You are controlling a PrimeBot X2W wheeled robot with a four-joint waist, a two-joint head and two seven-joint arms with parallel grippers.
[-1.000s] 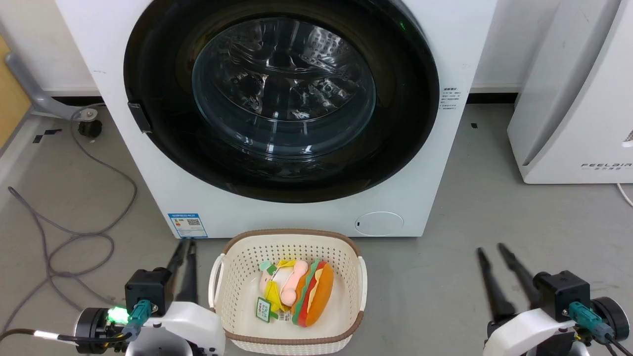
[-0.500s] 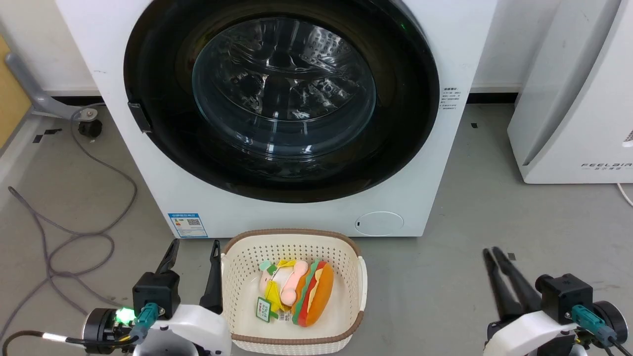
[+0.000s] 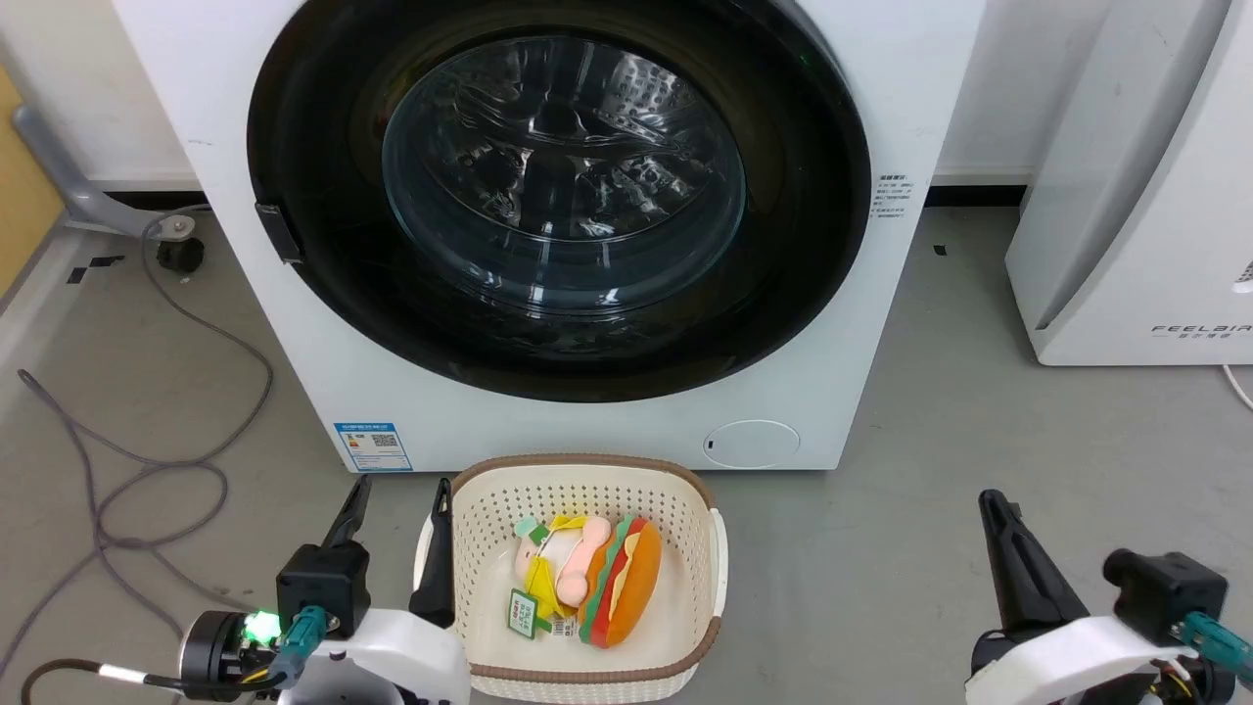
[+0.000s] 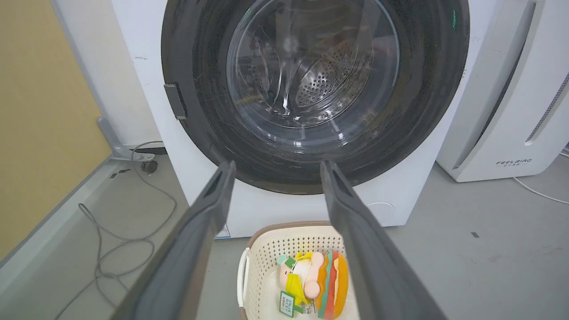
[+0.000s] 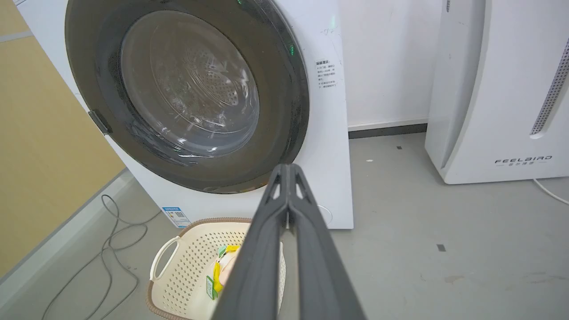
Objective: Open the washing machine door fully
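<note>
The washing machine door (image 3: pixel 558 196), upper centre, is closed. The left gripper (image 3: pixel 401 484) stands wide at lower left. The right gripper (image 3: pixel 993 501) is pinched together, empty.

1. Bright, even indoor light covers the smooth grey floor (image 3: pixel 979 392); shadows stay soft and faint.
2. White glare streaks the bulging glass centre of the large round glossy black door (image 3: pixel 563 176).
3. Wrist views look hazier, with straight lines bowed near the edges.

A smooth grey floor (image 3: pixel 979 411) lies under soft, even light, with a few small dark marks (image 5: pixel 440 247) on it. Behind runs a white wall (image 5: pixel 386 58) with a dark skirting strip (image 5: pixel 386 130) at its base. A mustard-yellow panel (image 4: pixel 44 111) stands at the left, and grey cables (image 3: pixel 268 377) loop near it. A tall white appliance (image 3: pixel 1126 196) stands at the right.
</note>
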